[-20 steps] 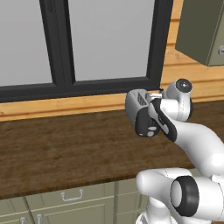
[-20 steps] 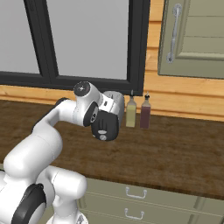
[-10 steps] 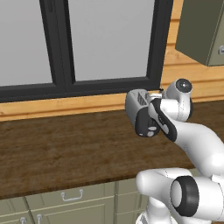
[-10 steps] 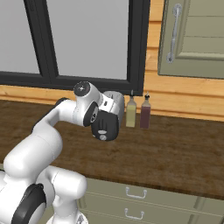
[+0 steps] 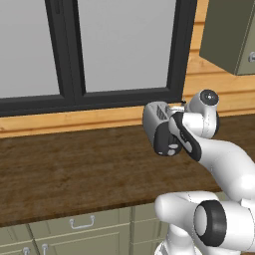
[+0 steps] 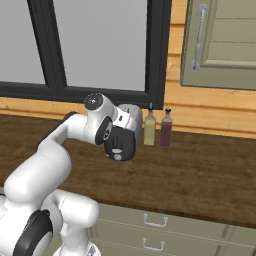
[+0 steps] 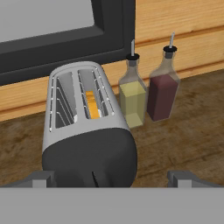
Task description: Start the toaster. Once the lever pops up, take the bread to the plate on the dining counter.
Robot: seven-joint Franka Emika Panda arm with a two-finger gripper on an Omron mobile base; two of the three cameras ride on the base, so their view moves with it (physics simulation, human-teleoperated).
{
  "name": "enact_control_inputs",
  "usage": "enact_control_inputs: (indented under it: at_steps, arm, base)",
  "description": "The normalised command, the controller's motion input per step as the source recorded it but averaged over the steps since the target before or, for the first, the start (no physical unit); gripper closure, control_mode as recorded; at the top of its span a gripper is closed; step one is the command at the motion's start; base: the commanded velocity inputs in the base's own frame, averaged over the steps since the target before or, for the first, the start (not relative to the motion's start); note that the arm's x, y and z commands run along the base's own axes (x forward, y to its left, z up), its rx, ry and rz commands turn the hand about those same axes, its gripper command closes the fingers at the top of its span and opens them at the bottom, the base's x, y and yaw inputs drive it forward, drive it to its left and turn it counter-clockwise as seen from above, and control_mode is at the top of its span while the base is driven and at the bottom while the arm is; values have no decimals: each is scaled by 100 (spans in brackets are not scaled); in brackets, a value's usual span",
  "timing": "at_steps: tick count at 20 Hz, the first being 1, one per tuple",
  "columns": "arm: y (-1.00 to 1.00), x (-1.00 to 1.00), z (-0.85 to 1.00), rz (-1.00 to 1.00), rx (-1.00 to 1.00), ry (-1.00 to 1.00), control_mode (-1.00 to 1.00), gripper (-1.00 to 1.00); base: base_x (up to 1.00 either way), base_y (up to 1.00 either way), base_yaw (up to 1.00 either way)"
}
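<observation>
Hand view. We look along the gripper (image 7: 112, 178) at the toaster (image 7: 85, 127), which stands directly ahead of the hand on a dark wood-grain counter (image 7: 183, 135). Our two finger tips rise at the lower corners, one to each side of the toaster's dark front end; the jaws stand spread wider than the toaster body, and they hold nothing and touch nothing.

The toaster's long axis runs away from the hand toward the black window frame (image 7: 65, 43): its dark rounded end faces us, its silver far end lies close to the wooden sill (image 7: 175, 26). Two parallel slots follow that same axis. The bread (image 7: 92, 105) sits in the slot on the right as the hand sees it, standing on edge, its thin tan-orange top edge lying along the slot and sunk below the rim. The other slot shows bare wire guides. On the dark front face a thin vertical slit is visible; we cannot make out the lever's position.

Just beside the toaster, on the same side as the bread slot, stand two upright bottles: a pale yellow bottle (image 7: 132, 94) nearer the toaster and a dark red bottle (image 7: 162, 89) beyond it, close together.

Base views. The arm bends forward over the counter, with the toaster (image 5: 155, 112) partly hidden behind the wrist; the bottles (image 6: 157, 129) stand just past it, below an olive wall cabinet (image 6: 220, 42).
</observation>
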Motion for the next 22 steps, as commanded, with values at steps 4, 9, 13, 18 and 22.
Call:
enact_control_inputs:
  at_steps: [4, 9, 13, 18, 22]
  arm:
    - [0, 0, 0, 0, 0, 0, -100, -100]
    - [0, 0, 0, 0, 0, 0, -100, -100]
    - [0, 0, 0, 0, 0, 0, -100, -100]
    - [0, 0, 0, 0, 0, 0, -100, -100]
    - [0, 0, 0, 0, 0, 0, -100, -100]
  base:
    - [0, 0, 0]
    - [0, 0, 0]
    - [0, 0, 0]
    - [0, 0, 0]
    - [0, 0, 0]
